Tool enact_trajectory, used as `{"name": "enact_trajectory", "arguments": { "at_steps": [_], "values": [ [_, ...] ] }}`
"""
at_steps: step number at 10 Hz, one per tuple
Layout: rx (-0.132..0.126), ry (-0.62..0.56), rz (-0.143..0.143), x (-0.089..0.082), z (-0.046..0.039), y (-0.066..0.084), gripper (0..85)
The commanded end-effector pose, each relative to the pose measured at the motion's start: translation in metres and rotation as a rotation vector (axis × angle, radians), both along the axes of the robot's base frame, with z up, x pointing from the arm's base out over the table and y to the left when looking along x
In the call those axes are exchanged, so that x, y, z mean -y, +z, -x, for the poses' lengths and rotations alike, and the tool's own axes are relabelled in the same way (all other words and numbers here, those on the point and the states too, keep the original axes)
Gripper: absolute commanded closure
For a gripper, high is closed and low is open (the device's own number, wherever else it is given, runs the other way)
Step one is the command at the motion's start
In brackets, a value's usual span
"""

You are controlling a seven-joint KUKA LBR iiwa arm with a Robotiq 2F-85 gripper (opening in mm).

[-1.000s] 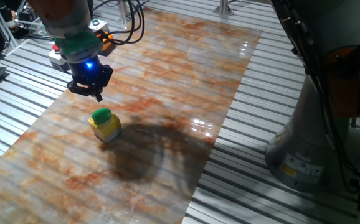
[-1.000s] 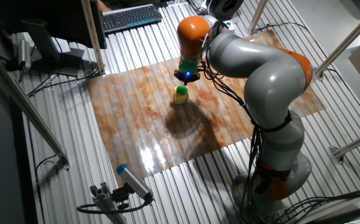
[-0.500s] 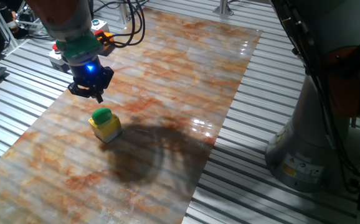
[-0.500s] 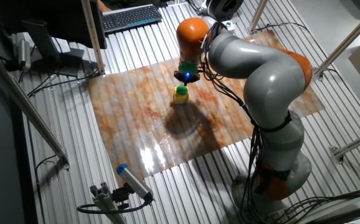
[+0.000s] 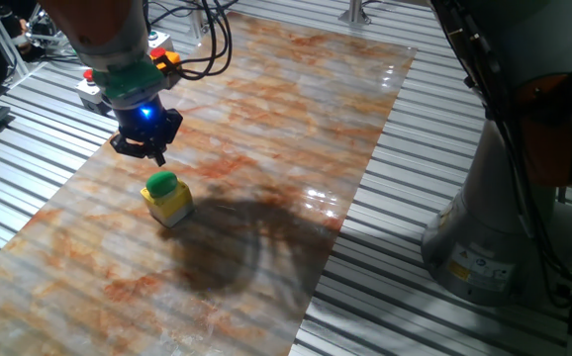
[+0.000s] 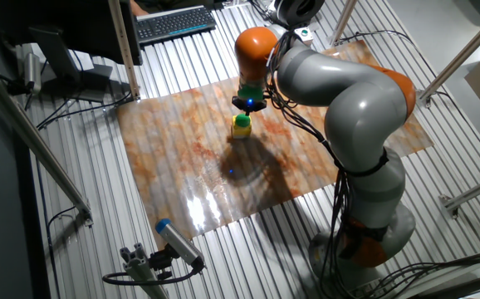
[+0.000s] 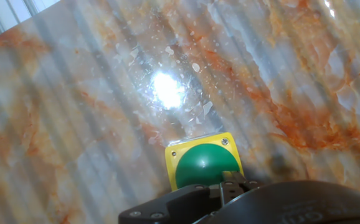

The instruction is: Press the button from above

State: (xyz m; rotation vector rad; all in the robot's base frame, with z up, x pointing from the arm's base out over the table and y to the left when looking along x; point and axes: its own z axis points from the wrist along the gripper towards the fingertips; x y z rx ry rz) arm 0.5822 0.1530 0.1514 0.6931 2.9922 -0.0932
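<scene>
Keyboard [image 6: 176, 22] at upper left of the other fixed view, on the ribbed metal floor beyond the marbled tabletop [image 6: 182, 158]. Lower left in that view, a blue-capped camera [image 6: 176, 242] on a metal post, well apart from everything on the table. In one fixed view, at far left, a grey box with a red button [image 5: 90, 87] and just beside it an orange box [image 5: 167, 61], both at the tabletop's far edge, partly hidden behind the arm's wrist. In front of those, gripper [image 5: 154, 154] hanging above the table under a green collar with a blue light lit, pointing down. Fingertips dark and small in both fixed views; hand view shows only the black underside of the gripper [image 7: 230, 185] at its bottom edge, with no open gap between the fingertips; the gripper is shut on nothing. Just below and a little right of the gripper in one fixed view, the button [image 5: 161, 183]: a green dome on a small yellow square box [image 5: 171, 205], standing on the marbled surface, apart from the gripper with a visible gap of table between them. In the other fixed view, the same button [image 6: 241, 120] directly under the blue-lit gripper [image 6: 249, 106], near the tabletop's middle. In the hand view, the button [image 7: 207, 164] low in the picture, right of centre, its yellow base with corner screws showing, lower rim covered by the black gripper body; a bright glare spot on the marble above it. Dark shadow of the arm on the marble right of the button. At far right, the arm's grey base [image 5: 509, 237] standing on the ribbed floor beside the table.
</scene>
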Motion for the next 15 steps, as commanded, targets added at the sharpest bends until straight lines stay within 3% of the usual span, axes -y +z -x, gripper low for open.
{"name": "enact_trajectory", "arguments": {
  "at_steps": [1, 15],
  "values": [
    [0.001, 0.001, 0.002, 0.0001, 0.0003, -0.0005, 85.0],
    [0.005, 0.0, -0.004, 0.0, 0.0023, -0.0019, 85.0]
  ]
}}
